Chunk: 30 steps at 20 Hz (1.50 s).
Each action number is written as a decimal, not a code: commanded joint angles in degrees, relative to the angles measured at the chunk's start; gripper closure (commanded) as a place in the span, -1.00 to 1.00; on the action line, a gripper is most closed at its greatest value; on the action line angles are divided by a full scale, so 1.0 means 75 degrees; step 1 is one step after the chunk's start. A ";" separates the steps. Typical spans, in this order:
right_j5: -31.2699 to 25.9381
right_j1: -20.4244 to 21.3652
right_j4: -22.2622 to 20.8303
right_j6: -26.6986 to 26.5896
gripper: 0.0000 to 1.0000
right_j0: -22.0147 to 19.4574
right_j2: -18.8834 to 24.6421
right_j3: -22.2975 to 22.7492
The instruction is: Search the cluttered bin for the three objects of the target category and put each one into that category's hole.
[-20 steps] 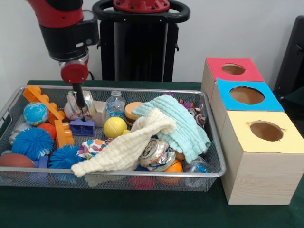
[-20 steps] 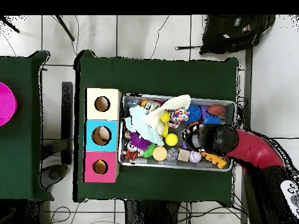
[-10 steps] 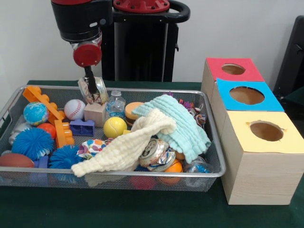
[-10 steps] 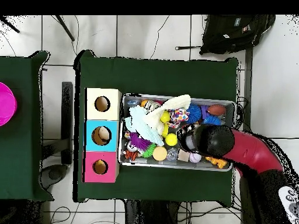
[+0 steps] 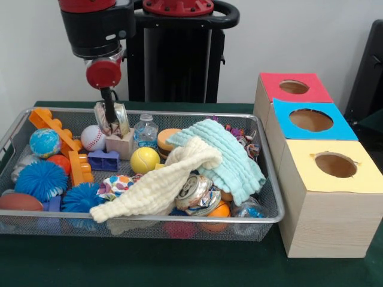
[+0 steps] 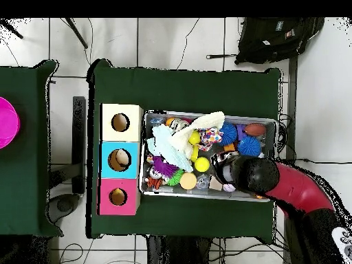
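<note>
Silvery crumpled wrapper-like piece (image 5: 114, 118): you see it at the fingers of the open tool (image 5: 111, 119), beside the pale wooden block (image 5: 119, 143) at the wire mesh bin's (image 5: 263, 218) back, not lifted clear for carrying toward the coloured-top hole boxes (image 5: 309, 121).

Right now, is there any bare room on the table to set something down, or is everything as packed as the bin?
The wire bin is crowded edge to edge: balls, blocks and the cream towel. Free patches are the green cloth strip in front of the bin and yellow box, and, in the overhead view, the wide green band beyond the bin's side away from the robot.
</note>
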<state>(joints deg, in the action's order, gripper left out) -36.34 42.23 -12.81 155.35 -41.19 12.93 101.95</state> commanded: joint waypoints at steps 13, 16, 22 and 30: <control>0.0716 -0.0463 0.0015 -0.0333 1.00 -0.0087 0.0422 0.0439; 0.0787 -0.0427 -0.0002 -0.0179 -1.00 -0.0020 0.0300 0.0439; 0.0625 -0.0433 0.0049 -0.0490 -1.00 -0.0188 0.0535 0.0406; 0.0742 -0.0427 0.0094 -0.0424 -1.00 -0.0167 0.0590 0.0483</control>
<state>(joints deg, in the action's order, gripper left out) -33.54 40.35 -12.84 155.35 -42.20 12.95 102.12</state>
